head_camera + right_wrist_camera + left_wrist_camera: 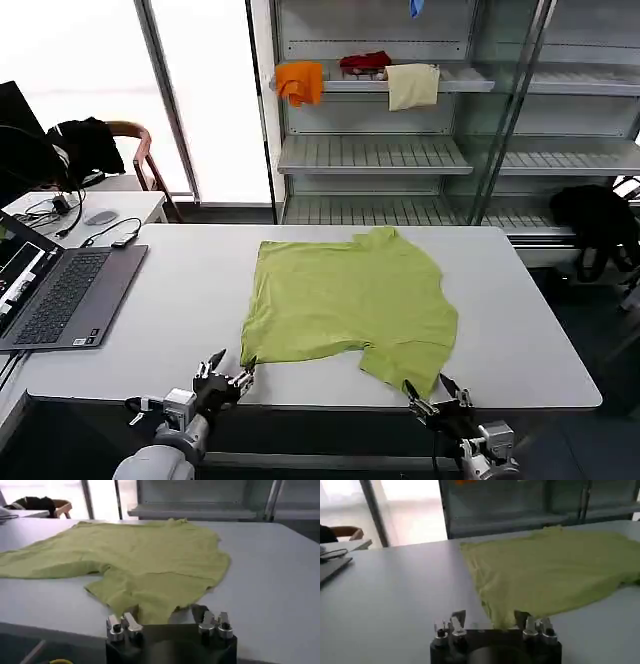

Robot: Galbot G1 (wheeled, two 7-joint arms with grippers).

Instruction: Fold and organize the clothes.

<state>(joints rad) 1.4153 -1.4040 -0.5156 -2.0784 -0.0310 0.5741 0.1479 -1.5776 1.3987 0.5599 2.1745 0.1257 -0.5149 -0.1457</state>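
Metal shelving unit (372, 155) behind the table: on 1 upper shelf hang an orange cloth (301, 82), a red cloth (365, 62) and a cream cloth (412, 86); the shelves below carry nothing. White rectangular table (180, 290) in front, bright window panels behind it at the left. An open grey laptop (60, 295) lies on the table's left end; a black cable (112, 234) lies just beyond it. A wooden chair with a black garment (88, 143) stands by a side desk; another black garment (598, 222) sits low at the right by the shelving. The lime yellow-green short-sleeved T-shirt of thin soft fabric (350, 300) lies spread on the table's middle, 1 sleeve reaching toward the near right edge, neck toward the table's right end. Left gripper (222, 375) at the near edge, fingers spread wide, just beside the shirt's near left corner, holding nothing. Right gripper (433, 393) at the near edge, fingers spread apart, at the near tip of the sleeve, gripping nothing; whether it touches the fabric is unclear.
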